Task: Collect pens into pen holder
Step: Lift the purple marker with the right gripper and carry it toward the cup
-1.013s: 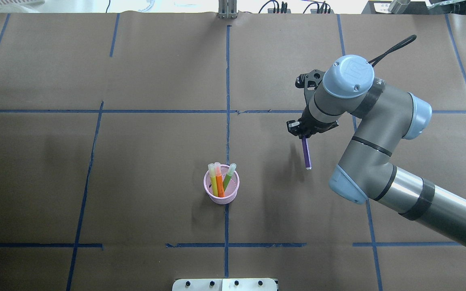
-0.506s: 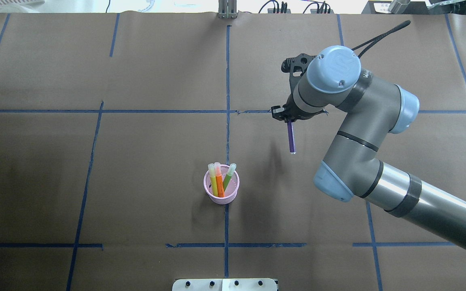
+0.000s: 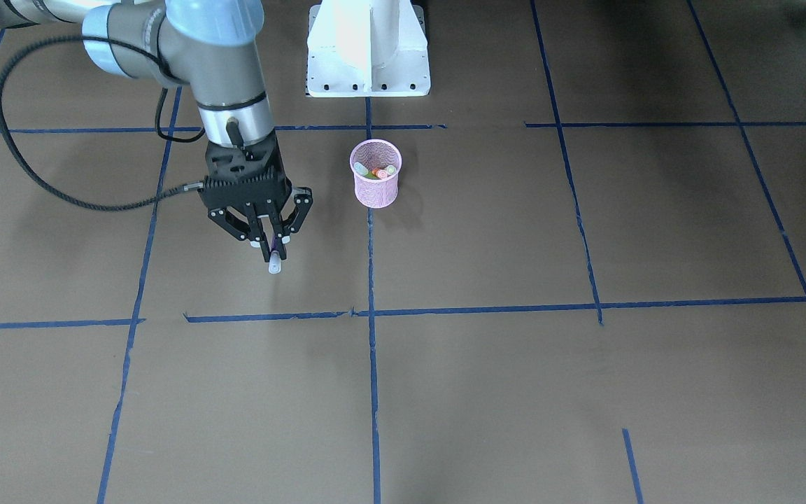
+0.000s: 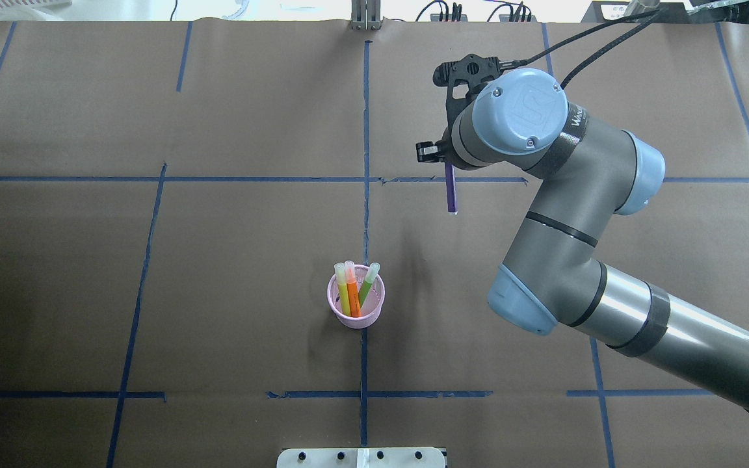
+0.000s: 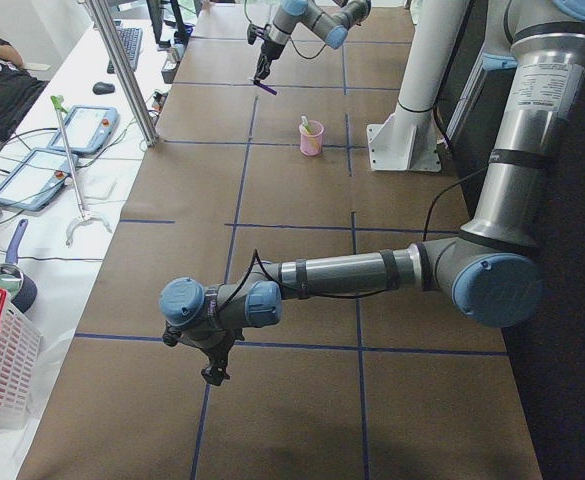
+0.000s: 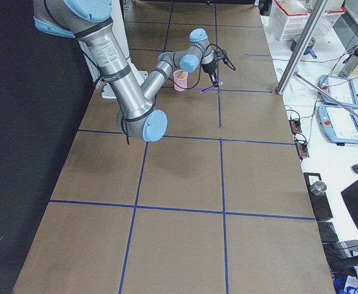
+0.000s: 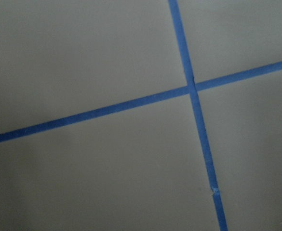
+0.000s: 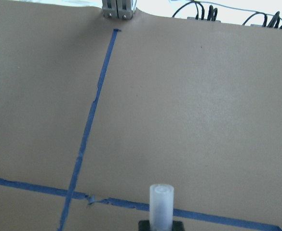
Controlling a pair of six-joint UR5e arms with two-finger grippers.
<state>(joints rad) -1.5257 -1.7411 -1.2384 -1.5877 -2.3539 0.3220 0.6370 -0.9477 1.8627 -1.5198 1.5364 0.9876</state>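
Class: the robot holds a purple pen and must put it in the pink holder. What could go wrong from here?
1. The right tool pinches the purple pen at a slant, so it might swing or slip in transit.
2. The pen holder already has three pens leaning across its mouth; the newcomer could jam against them or tip it.

My right gripper (image 3: 270, 241): black. Purple pen (image 4: 451, 192) in it: purple barrel, pale translucent cap. Pen holder (image 4: 355, 320): pink wire mesh. Inside: yellow pen (image 4: 343, 294), orange pen (image 4: 353, 298), green pen (image 4: 367, 288), all with pale caps. Table (image 4: 251, 227): plain brown paper, gridded with blue tape lines (image 4: 365, 117). My right arm (image 4: 563, 214): grey and silver tubes, light-blue joint caps, black bands. Base plate (image 3: 368, 63): white.
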